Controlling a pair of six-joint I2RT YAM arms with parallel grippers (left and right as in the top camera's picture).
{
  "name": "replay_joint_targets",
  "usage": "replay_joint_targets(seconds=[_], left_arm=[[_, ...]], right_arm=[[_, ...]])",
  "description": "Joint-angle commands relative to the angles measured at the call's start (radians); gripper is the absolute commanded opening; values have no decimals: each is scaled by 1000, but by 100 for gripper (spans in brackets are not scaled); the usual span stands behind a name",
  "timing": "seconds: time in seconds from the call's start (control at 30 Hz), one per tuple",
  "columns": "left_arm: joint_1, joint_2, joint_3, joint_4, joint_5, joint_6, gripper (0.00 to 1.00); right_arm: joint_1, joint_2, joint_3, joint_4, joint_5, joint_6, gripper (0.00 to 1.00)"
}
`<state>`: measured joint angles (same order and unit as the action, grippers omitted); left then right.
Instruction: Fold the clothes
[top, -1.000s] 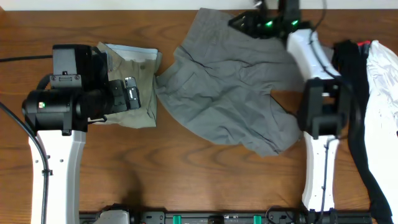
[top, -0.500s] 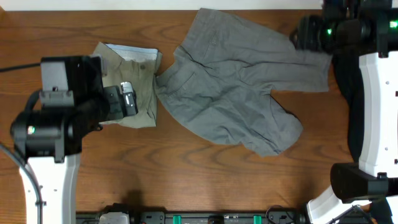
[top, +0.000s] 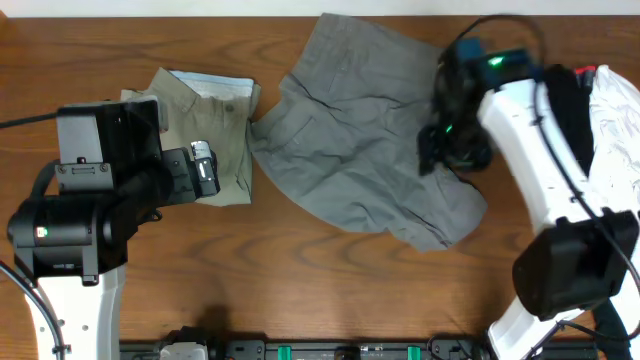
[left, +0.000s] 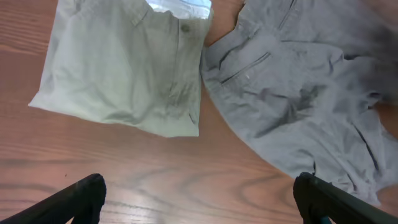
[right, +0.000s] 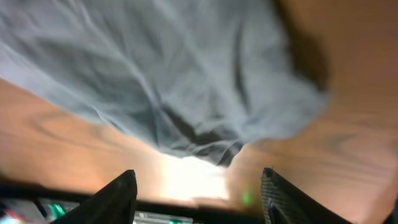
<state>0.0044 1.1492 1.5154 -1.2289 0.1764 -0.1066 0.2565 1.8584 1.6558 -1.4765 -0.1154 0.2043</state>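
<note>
Wide mid-grey shorts (top: 350, 135) lie spread and rumpled in the middle of the table. Folded khaki-beige shorts (top: 220, 115) lie to their left, nearly touching them. My left gripper (top: 205, 168) hovers over the front edge of the khaki shorts, open and empty. The left wrist view shows its fingers (left: 199, 202) wide apart over bare wood, with the khaki shorts (left: 124, 68) and the grey shorts (left: 298, 87) beyond. My right gripper (top: 448, 140) hovers over the right leg of the grey shorts. In the blurred right wrist view its fingers (right: 199, 199) are apart and empty above the grey cloth (right: 186, 74).
A black garment (top: 562, 95) and a white cloth (top: 615, 130) lie at the right edge of the wooden table (top: 300, 290), beside the right arm. The table's front edge runs along the bottom of the overhead view.
My right arm has swung from the back of the table forward, over the right leg of the grey shorts. My left arm has drifted slightly towards the front. The clothes have not moved.
</note>
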Motion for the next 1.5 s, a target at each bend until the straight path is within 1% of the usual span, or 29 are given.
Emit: replay_joint_targets(seconds=[0.0, 0.13, 0.2, 0.37, 0.4, 0.43, 0.47, 0.5, 0.6, 0.7, 0.73, 0.77, 0.83, 0.87, 0.93, 0.97, 1.07, 1.17, 1.3, 1.47], left_arm=[[-4, 0, 14, -2, -2, 9, 98], [-4, 0, 14, -1, -2, 10, 98], [-4, 0, 14, -1, -2, 11, 98], [-4, 0, 14, -1, -2, 24, 98], [-4, 0, 14, 0, -2, 24, 98], [-4, 1, 14, 3, -2, 24, 98], [-4, 1, 14, 4, -2, 24, 98], [-4, 1, 14, 5, -2, 24, 98], [-4, 1, 14, 8, -2, 24, 98], [-4, 1, 14, 11, -2, 24, 98], [-4, 1, 14, 10, -2, 24, 98], [-4, 1, 14, 10, -2, 24, 98], [-4, 1, 14, 10, -2, 24, 98], [-4, 1, 14, 10, -2, 24, 98], [-4, 2, 14, 13, -2, 24, 98], [-4, 2, 14, 15, -2, 24, 98], [-4, 6, 14, 19, -2, 24, 98], [-4, 14, 14, 19, -3, 24, 98], [-4, 29, 14, 18, -6, 25, 98], [-4, 42, 14, 18, -6, 29, 98]], right_arm=[[41, 2, -105, 66, 19, 68, 64], [40, 2, -268, 225, 103, 137, 68], [24, 2, -342, 298, 120, 140, 68], [-29, 2, -456, 443, 150, 154, 60], [-37, 2, -460, 462, 150, 150, 56], [-45, 2, -459, 476, 150, 138, 46], [-55, 2, -455, 492, 150, 127, 33], [-64, 2, -450, 510, 156, 112, 28], [-113, 2, -420, 582, 198, 104, 21], [-174, 2, -360, 597, 142, 77, 18], [-190, 2, -336, 573, 96, 50, 18], [-206, 0, -306, 528, 43, 18, 22], [-223, -3, -259, 428, -12, -18, 37], [-226, -7, -241, 380, -37, -28, 42], [-226, -23, -228, 312, -100, -56, 51], [-223, -34, -229, 279, -126, -64, 53], [-209, -60, -232, 187, -128, -64, 58], [-188, -79, -261, 149, -126, -36, 60], [-164, -84, -339, 154, -128, 28, 59], [-123, -84, -463, 182, -130, 58, 59]])
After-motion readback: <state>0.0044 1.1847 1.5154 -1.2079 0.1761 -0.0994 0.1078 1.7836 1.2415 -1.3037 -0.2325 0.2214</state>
